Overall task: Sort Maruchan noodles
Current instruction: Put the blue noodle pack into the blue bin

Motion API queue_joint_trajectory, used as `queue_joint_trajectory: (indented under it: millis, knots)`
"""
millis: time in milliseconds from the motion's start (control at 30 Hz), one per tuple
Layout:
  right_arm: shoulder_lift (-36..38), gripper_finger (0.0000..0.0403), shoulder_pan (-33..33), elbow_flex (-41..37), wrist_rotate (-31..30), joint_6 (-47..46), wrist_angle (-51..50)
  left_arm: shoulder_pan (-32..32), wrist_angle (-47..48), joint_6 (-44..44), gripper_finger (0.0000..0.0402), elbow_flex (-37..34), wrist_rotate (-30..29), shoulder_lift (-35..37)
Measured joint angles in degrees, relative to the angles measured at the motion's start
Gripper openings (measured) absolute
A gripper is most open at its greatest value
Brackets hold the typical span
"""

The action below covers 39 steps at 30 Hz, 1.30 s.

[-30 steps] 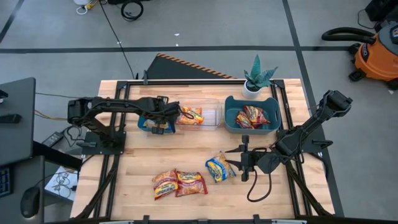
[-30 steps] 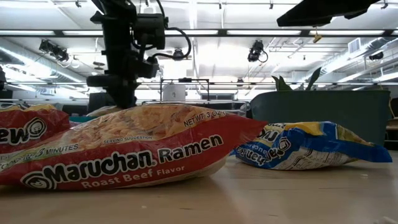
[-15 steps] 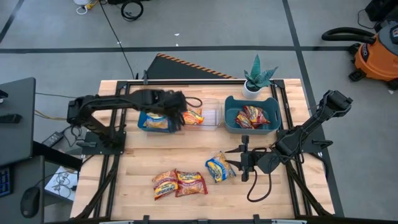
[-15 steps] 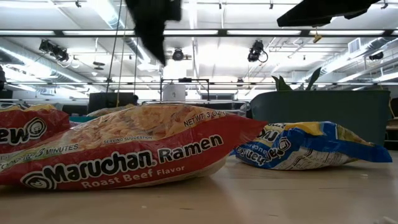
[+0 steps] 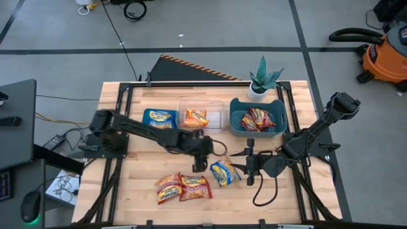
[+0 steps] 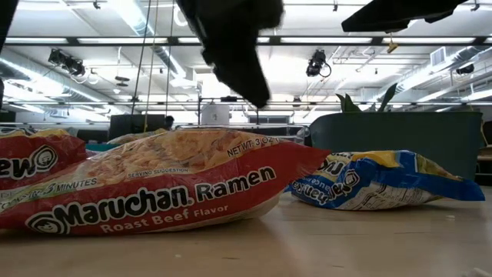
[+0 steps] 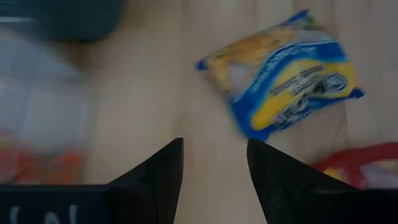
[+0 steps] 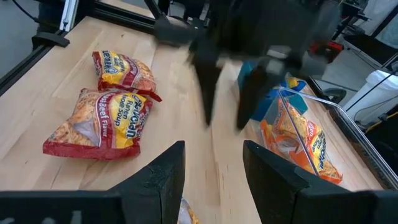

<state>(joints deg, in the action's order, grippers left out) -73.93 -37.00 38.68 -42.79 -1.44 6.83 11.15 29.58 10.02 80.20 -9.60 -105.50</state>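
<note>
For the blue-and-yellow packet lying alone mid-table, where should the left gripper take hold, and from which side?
Probably from straight above: the blue-and-yellow packet lies flat on the table, so its sides offer little. The open left gripper hangs just beside it; pinching the puffed middle across the short width seems safest, away from the right gripper at its other side.

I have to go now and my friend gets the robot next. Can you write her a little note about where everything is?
Left end effector: open, empty, above the table next to the blue-and-yellow packet.
Right end effector: open, empty, waiting on that packet's other side.
Done: one blue packet in the left bin, an orange packet in the clear bin, red packets in the teal bin.
Left: the blue-and-yellow packet, plus two red packets on the table.
</note>
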Motion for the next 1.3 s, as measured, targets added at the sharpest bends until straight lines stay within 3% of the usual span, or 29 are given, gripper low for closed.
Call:
queue_joint_trajectory:
  millis: [200,833,1300]
  knots:
    - [0.0,0.0167,0.4,0.0,0.1,0.4,0.1,0.6,-4.9,1.0,0.0182,0.1,6.1,-6.9]
    - [0.0,0.0167,0.4,-0.1,0.5,0.2,0.0,3.3,-13.8,-2.2,0.0176,0.1,4.8,-14.5]
    - [0.0,0.0167,0.4,-0.1,0.5,0.1,0.0,2.9,-12.4,-2.1,0.0010,0.1,5.3,-14.0]
